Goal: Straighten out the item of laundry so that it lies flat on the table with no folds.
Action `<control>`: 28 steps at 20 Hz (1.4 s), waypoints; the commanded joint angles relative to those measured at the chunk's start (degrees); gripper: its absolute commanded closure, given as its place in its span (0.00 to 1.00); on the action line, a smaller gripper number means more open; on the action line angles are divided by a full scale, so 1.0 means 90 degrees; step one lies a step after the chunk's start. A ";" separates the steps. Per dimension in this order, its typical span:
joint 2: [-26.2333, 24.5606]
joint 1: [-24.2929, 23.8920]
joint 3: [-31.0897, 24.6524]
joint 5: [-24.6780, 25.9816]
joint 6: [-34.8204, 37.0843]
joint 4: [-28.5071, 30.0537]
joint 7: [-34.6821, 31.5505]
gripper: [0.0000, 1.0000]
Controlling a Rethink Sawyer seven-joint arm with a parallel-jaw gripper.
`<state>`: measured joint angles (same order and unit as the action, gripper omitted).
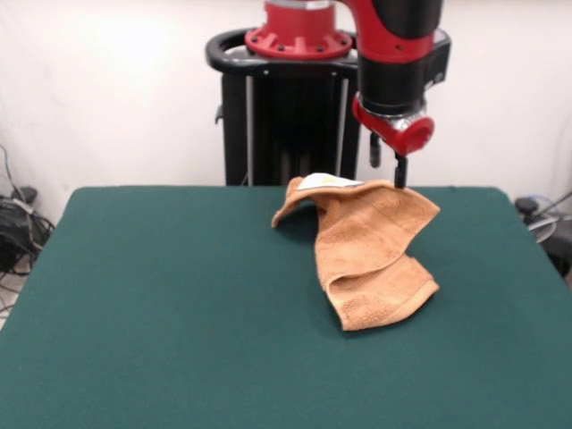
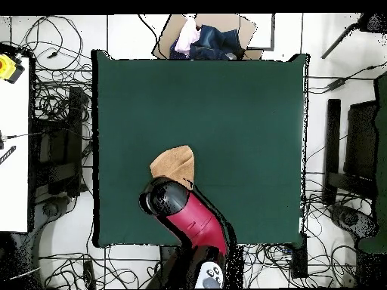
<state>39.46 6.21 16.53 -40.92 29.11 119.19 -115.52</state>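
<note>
While towel (image 1: 375,250) hangs lifted | green table (image 1: 161,304) | cables (image 2: 53,98) on floor.

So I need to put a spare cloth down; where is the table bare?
The dark green felt table is bare everywhere except where the folded orange-tan terry towel hangs from the gripper, on the pedestal side. Crowded only there.

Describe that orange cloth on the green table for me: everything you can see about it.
The towel is orange-tan terry cloth with a woven band near one edge and a white label at its top. It is folded and draped, not flat: its upper edge is lifted off the table under the end effector, which meets it at its top right corner, while the lower folds rest on the green cloth. From overhead, the arm covers part of it.
</note>
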 commanded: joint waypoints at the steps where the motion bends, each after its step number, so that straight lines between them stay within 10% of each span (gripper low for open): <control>1: -0.0165 -0.0008 -0.0560 -0.0530 -0.0108 0.0102 -0.1967 0.00; 28: -0.0374 0.0113 -0.0870 -0.0954 -0.1064 0.0373 -0.1798 0.00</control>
<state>38.98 6.66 16.02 -45.23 25.10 119.82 -115.52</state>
